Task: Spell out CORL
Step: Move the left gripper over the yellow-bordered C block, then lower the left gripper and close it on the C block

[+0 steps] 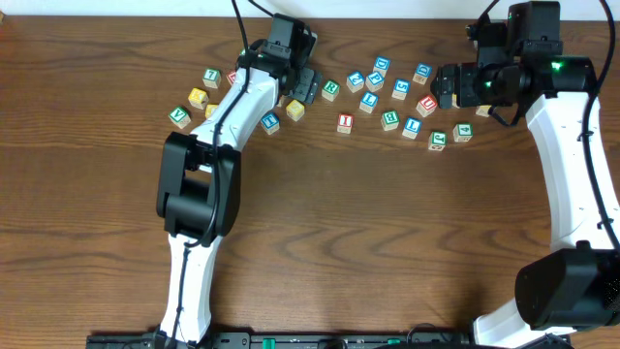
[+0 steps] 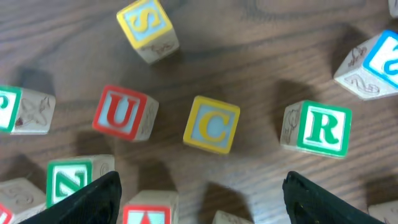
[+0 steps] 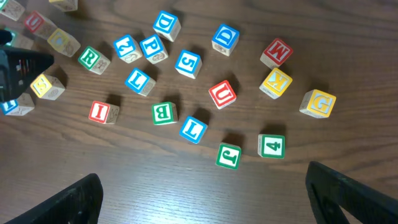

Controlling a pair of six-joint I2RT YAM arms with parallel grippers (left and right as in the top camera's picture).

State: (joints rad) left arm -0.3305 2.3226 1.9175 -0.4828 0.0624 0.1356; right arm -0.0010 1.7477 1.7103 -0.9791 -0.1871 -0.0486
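The yellow C cube (image 2: 212,124) lies on the table just ahead of my left gripper (image 2: 202,180), which hangs open above the cubes and holds nothing. To the C's right is a green R cube (image 2: 317,129), the same R (image 1: 330,89) beside the left gripper (image 1: 305,85) in the overhead view. Two blue L cubes (image 3: 139,81) (image 3: 193,129) lie in the middle cluster. My right gripper (image 3: 202,186) is open and empty over bare wood near the green J cube (image 3: 228,155). I cannot pick out an O.
A red U (image 2: 123,113), a yellow S (image 2: 147,26), a green N (image 2: 71,180) and a red-framed cube (image 2: 148,211) crowd around the C. Several other letter cubes are scattered between the arms (image 1: 389,119). A yellow cube (image 1: 295,110) sits below the left gripper.
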